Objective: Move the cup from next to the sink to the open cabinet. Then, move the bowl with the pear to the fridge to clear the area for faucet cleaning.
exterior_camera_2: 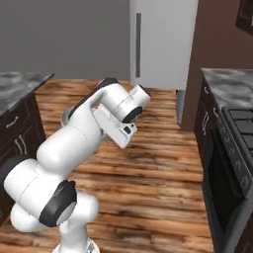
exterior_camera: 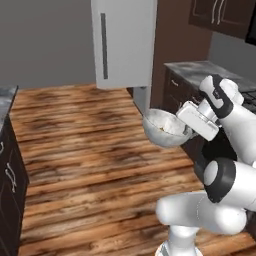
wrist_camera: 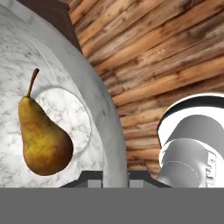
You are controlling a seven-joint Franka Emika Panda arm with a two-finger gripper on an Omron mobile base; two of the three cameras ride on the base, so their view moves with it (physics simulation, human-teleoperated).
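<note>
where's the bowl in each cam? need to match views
Left base view: bowl right of centre, carried above the wooden floor, gripper shut on its rim.
Right base view: just a grey rim sliver left of the arm.
Hand view: left half, pear inside.
Shared landmark: fridge.

**Non-task items in view: floor, counters, cabinets, stove**

A wooden plank floor [exterior_camera: 90, 150] in mixed brown tones covers the open middle of the room. A grey marbled countertop [exterior_camera_2: 20, 91] sits on dark lower cabinets [exterior_camera_2: 17, 133] with silver bar handles on one side. On the opposite side, a second marbled counter [exterior_camera: 200, 70] tops dark cabinetry. A black gas stove [exterior_camera_2: 242, 123] adjoins that counter. Dark wall cabinets [exterior_camera: 220, 15] with silver handles hang above. The back wall [exterior_camera: 45, 40] is plain grey.
</note>
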